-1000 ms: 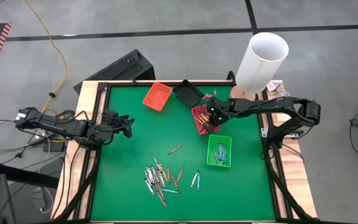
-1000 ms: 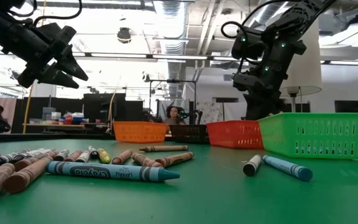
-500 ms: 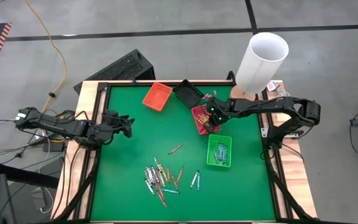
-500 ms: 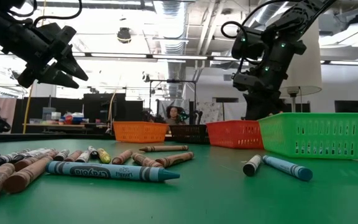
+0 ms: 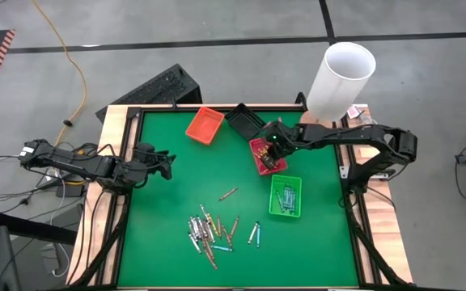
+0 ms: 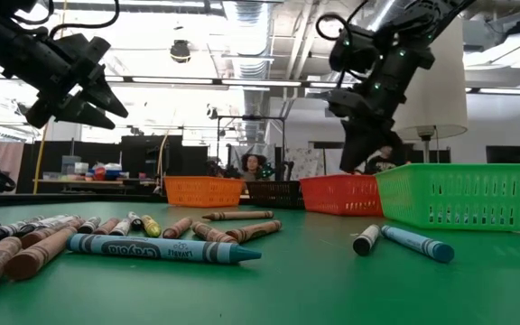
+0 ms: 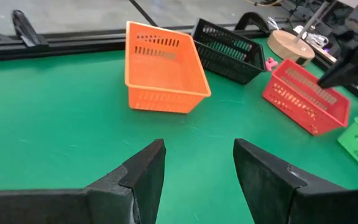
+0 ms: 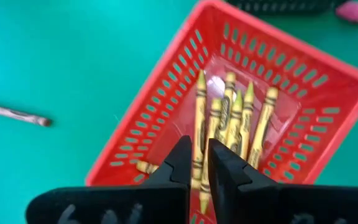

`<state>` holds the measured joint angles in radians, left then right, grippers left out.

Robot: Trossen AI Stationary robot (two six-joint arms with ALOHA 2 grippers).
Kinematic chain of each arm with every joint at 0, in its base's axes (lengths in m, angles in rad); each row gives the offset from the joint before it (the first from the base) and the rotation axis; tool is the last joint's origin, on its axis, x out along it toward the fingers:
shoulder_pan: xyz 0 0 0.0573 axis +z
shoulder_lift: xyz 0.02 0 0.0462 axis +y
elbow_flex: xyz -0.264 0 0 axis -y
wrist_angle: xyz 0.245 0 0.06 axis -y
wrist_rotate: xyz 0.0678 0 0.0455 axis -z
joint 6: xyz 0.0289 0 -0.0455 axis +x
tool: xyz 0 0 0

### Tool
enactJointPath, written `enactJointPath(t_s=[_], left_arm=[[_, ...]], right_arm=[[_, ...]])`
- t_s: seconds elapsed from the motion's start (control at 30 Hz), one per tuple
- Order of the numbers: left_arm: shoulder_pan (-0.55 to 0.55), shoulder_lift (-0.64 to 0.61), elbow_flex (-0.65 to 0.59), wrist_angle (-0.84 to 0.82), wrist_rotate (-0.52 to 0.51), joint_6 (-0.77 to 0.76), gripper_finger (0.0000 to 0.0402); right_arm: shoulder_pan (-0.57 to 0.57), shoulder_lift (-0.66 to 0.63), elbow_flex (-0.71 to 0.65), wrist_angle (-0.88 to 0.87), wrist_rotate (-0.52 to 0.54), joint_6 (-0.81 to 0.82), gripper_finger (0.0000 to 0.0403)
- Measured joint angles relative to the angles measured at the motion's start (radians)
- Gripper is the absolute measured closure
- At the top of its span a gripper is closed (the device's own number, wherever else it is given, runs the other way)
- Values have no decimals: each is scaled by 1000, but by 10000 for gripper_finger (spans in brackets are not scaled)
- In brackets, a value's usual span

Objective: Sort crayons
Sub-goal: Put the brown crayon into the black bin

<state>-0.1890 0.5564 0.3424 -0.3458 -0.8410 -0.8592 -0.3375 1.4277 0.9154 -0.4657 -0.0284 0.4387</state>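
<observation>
Several crayons (image 5: 209, 230) lie loose on the green mat near its front edge, with brown ones closest in the low view. One more crayon (image 5: 228, 194) lies alone toward the middle. Yellow crayons (image 8: 235, 115) lie in the red basket (image 5: 255, 146). My right gripper (image 8: 196, 158) hangs just above that basket, pointing steeply down. Its fingers stand a narrow gap apart with nothing between them. My left gripper (image 7: 197, 162) waits open above the mat's left side (image 5: 168, 162).
A green basket (image 5: 275, 183) holding crayons sits nearer than the red one. An orange basket (image 5: 205, 125) and a black one (image 5: 245, 121) sit at the far edge. A white cylinder (image 5: 342, 77) stands at the far right corner. Two crayons (image 5: 254, 234) lie near the green basket.
My right gripper has risen a little above the red basket and shifted slightly toward the table's far left. The crayons in the basket stay where they lay.
</observation>
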Motion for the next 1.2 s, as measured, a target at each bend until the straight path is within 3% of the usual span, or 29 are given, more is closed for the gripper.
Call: enactJointPath(t_s=[0.33,0.77,1.0,1.2], left_arm=[[0,0,0,0,29,1,221],[0,0,0,1,26,0,221],[0,0,0,27,27,-2,221],[0,0,0,31,56,-4,221]], right_arm=[[61,0,61,31,0,-119,355],[249,0,62,281,0,-314,355],[302,0,62,454,0,-319,355],[339,0,62,479,1,-316,355]])
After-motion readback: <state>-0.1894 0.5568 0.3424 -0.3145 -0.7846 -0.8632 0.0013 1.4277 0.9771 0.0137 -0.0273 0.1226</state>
